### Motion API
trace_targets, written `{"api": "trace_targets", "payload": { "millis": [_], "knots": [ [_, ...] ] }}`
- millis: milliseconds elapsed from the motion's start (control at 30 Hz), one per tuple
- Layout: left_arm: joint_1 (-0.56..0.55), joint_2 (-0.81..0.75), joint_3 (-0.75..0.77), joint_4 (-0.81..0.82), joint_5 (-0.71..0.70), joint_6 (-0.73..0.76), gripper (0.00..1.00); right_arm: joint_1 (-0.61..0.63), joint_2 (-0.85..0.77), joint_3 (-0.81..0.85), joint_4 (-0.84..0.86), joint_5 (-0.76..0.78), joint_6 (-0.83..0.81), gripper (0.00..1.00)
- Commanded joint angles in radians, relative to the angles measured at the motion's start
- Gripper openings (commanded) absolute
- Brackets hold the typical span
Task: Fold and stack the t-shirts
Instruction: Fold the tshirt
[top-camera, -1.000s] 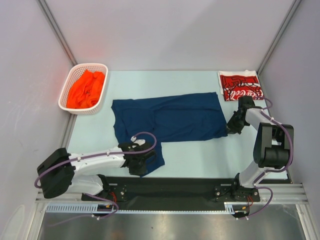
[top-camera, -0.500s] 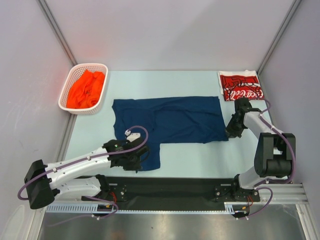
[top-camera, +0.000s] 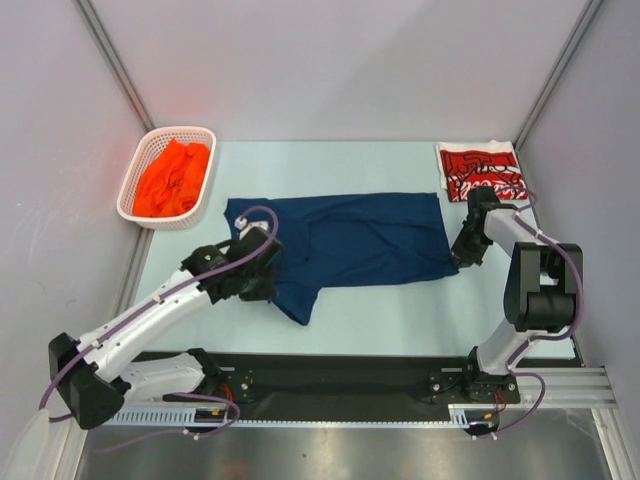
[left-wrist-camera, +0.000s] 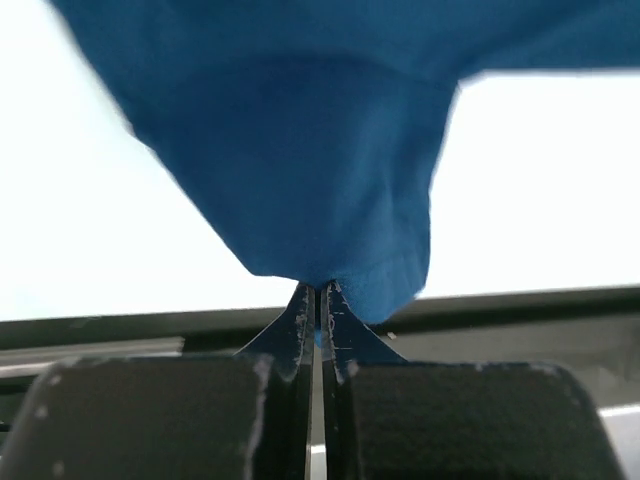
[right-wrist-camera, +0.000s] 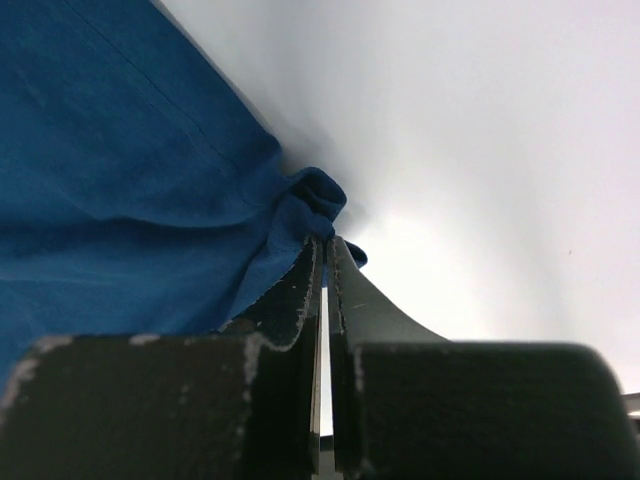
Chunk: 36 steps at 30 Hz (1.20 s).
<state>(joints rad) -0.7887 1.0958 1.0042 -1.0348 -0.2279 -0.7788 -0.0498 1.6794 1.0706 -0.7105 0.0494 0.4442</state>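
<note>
navy t-shirt (top-camera: 360, 240), edges nipped in left pincer (left-wrist-camera: 318, 292), right pincer (right-wrist-camera: 325, 243)

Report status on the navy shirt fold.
Left gripper shut on navy t-shirt, near-left flap. Right gripper shut on its right edge. Red t-shirt folded far right, orange t-shirt in basket; nothing in the way.

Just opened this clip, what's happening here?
Both arms are working on the navy t-shirt, spread on the table. The left gripper is shut on a lifted corner of it; the right gripper pinches its right edge. A red Coca-Cola t-shirt lies folded at the far right, and an orange t-shirt sits in the white basket.
</note>
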Motion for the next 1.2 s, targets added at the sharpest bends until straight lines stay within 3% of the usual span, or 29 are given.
{"api": "trace_targets", "payload": {
  "millis": [0, 600, 867, 1167],
  "knots": [
    [0.098, 0.013, 0.059, 0.010, 0.021, 0.130, 0.00, 0.005, 0.020, 0.045, -0.012, 0.018, -0.019, 0.00],
    [0.350, 0.470, 0.597, 0.131, 0.024, 0.429, 0.00, 0.018, 0.160, 0.308, -0.138, -0.039, -0.055, 0.00],
    [0.381, 0.668, 0.824, 0.131, 0.061, 0.474, 0.00, 0.018, 0.246, 0.430, -0.179, -0.040, -0.071, 0.00],
    [0.451, 0.772, 0.944, 0.116, 0.061, 0.483, 0.00, 0.016, 0.341, 0.557, -0.207, -0.072, -0.056, 0.00]
  ]
}}
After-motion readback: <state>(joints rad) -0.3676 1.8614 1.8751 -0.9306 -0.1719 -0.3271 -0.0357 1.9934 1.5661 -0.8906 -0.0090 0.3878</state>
